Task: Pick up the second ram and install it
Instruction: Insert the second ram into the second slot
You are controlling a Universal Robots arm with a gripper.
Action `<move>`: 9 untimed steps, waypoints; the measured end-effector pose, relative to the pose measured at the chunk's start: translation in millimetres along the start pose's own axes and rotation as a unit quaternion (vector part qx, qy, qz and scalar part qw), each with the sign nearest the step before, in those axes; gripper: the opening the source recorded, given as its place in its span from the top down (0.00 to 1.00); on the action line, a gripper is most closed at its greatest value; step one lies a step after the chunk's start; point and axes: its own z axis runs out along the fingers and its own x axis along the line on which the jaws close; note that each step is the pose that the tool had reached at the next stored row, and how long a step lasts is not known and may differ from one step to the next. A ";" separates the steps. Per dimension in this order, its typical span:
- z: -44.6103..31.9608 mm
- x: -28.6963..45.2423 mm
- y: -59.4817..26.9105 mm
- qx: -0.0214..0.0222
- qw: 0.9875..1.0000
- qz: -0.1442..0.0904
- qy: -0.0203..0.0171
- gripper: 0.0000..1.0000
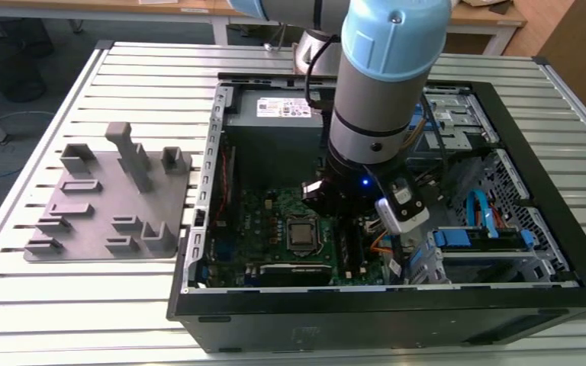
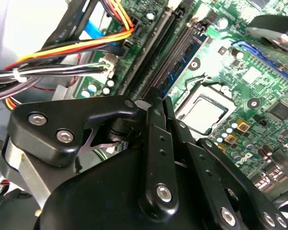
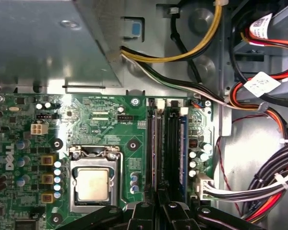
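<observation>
The second ram (image 3: 156,148) stands on edge in a memory slot of the green motherboard, beside the processor socket (image 3: 92,184). My gripper (image 3: 158,199) sits right over that slot with its black fingers (image 2: 152,120) drawn together on the stick's top edge. In the second wrist view the gripper (image 2: 158,98) meets the slot line where the second ram (image 2: 153,50) runs away from it. In the exterior view the gripper (image 1: 336,210) is low inside the open computer case (image 1: 395,301). Another stick with a bluish edge (image 3: 182,148) sits two slots over.
A grey fixture block (image 1: 110,206) with upright posts lies on the slatted table at the exterior view's left, with no stick on it. Bundles of coloured cables (image 3: 259,187) crowd the slots' far side. The power supply (image 1: 272,114) and drive bays (image 1: 476,236) hem in the motherboard.
</observation>
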 end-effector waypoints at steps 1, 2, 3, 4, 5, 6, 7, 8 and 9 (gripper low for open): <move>0.1 -0.7 0.0 0.001 1.000 0.000 0.000 0.86; 0.1 -0.9 0.0 0.002 1.000 0.000 0.000 0.86; 0.1 -0.9 0.0 0.004 1.000 0.000 0.000 0.86; 0.2 -0.9 0.1 0.006 1.000 0.000 0.000 0.86; 0.3 -0.9 0.0 0.006 1.000 0.000 0.000 0.86; 0.6 -0.9 0.0 0.006 1.000 0.000 0.000 0.86; 1.0 -0.9 0.1 0.006 1.000 0.000 0.000 0.86; 1.3 -0.9 0.1 0.006 1.000 0.000 0.000 0.86; 1.4 -0.9 0.1 0.007 1.000 0.000 0.000 0.86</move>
